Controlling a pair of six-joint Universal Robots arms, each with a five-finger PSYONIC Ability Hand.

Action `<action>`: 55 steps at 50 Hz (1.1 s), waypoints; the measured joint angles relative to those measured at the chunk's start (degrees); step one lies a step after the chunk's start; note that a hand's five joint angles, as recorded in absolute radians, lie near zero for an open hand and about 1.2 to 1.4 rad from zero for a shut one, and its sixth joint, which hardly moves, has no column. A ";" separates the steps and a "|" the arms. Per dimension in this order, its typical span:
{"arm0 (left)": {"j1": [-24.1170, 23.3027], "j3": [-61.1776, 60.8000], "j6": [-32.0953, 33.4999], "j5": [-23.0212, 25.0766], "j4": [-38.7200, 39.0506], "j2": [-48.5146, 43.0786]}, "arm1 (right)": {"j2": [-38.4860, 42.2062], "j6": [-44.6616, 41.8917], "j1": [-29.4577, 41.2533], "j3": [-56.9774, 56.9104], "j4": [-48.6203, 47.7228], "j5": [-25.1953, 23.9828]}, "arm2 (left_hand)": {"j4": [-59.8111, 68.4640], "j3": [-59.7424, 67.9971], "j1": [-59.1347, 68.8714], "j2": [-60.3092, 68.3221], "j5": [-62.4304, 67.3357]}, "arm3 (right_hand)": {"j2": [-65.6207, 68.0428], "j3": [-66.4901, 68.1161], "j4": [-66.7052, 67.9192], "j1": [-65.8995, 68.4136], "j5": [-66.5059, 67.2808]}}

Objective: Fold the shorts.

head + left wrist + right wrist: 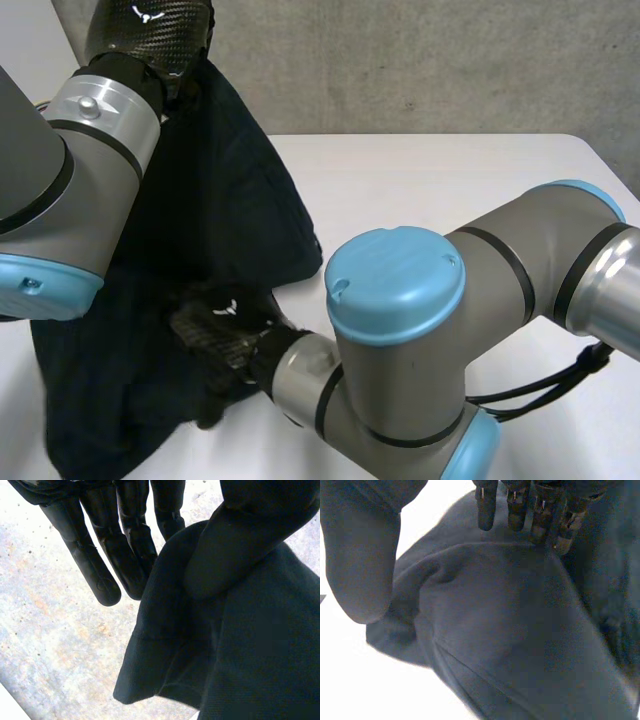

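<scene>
Head view: left hand pinches shorts up to fold over; right hand moves open above the desk.

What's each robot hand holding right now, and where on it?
Left robot hand pinches the shorts at a hemmed edge; right robot hand is open by their lower part, holding nothing.

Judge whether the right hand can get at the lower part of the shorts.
Likely yes: the right hand is by the lower part of the shorts, fingers straight, nothing between; the left hand pinches their top.
</scene>
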 measured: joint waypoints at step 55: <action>-2.90 -6.96 5.42 -0.17 0.75 8.76 | 14.77 13.09 -20.09 -25.29 5.48 -0.14 | 0.21 0.01 0.00 0.07 0.00 | 54.57 55.26 54.46 44.43 51.73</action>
